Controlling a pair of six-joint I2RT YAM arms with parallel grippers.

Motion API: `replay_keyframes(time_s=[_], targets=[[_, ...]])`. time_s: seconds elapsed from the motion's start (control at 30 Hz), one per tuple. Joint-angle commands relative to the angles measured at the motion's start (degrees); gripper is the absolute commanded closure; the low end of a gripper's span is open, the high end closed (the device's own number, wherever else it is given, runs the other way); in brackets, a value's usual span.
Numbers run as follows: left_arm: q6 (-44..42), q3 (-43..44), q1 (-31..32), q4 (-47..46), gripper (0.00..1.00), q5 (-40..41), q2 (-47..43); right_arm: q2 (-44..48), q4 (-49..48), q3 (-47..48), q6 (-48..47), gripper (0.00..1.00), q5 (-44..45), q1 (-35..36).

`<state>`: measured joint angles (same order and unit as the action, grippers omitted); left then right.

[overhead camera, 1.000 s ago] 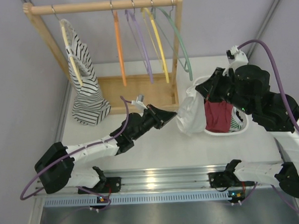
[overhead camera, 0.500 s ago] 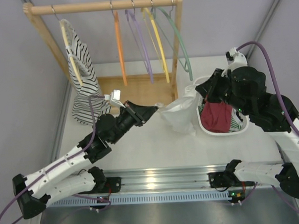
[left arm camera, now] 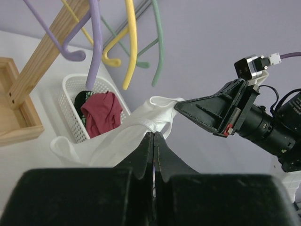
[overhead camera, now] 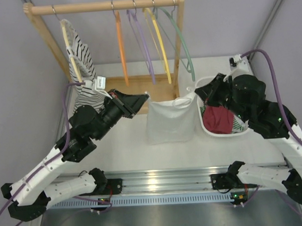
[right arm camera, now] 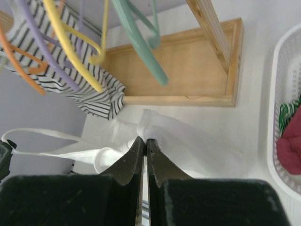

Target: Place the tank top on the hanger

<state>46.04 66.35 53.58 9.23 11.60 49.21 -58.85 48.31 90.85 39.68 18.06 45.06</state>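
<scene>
The white tank top (overhead camera: 170, 119) hangs spread flat above the table between my two grippers. My left gripper (overhead camera: 146, 97) is shut on its left strap and my right gripper (overhead camera: 196, 93) is shut on its right top corner. In the left wrist view the shut gripper (left arm camera: 154, 134) pinches the strap of the tank top (left arm camera: 113, 143). In the right wrist view the shut gripper (right arm camera: 143, 140) pinches bunched fabric of the tank top (right arm camera: 193, 141). The orange hanger (overhead camera: 120, 49) hangs bare on the wooden rail, behind and left of the tank top. It also shows in the right wrist view (right arm camera: 14, 56).
A striped top (overhead camera: 83, 76) hangs on a pale hanger at the rail's left end. Purple (overhead camera: 143, 43), yellow (overhead camera: 159, 42) and green (overhead camera: 180, 41) hangers hang right of the orange one. A white basket (overhead camera: 227, 133) holding a dark red garment (overhead camera: 219, 117) stands under my right arm. The rack's wooden base (overhead camera: 135, 88) lies behind.
My left gripper has moved left and up with the strap. The tank top has come out from the basket's side and now hangs stretched flat between both grippers.
</scene>
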Motion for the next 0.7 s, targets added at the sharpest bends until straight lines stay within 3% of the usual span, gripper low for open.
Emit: replay_keyframes(time_s=[0.0,0.13,0.23,0.33,0.4,0.67], targets=[[-0.5,-3.9,0.2,4.7,1.00,-1.6,0.8,5.8,-5.9,-11.9,5.4,1.00,0.7,1.0],[4.5,-15.0,0.2,3.6,1.00,-4.3,-1.8,11.6,-10.1,-28.7,10.8,1.00,-0.1,1.0],[9.7,-31.1,0.2,1.0,1.00,-7.3,-4.1,16.2,-14.2,-44.2,15.6,0.99,-3.5,1.0],[15.8,-41.6,0.4,-1.9,1.00,-9.8,-6.6,19.6,-17.6,-56.9,20.0,0.95,-6.3,1.2],[17.0,-45.1,0.6,-1.6,1.00,-10.1,-8.2,22.1,-18.9,-63.1,22.6,0.93,-8.3,1.1],[16.9,-49.9,0.6,1.9,1.00,-10.8,-11.0,27.0,-12.8,-66.4,24.0,0.62,-8.3,1.4]])
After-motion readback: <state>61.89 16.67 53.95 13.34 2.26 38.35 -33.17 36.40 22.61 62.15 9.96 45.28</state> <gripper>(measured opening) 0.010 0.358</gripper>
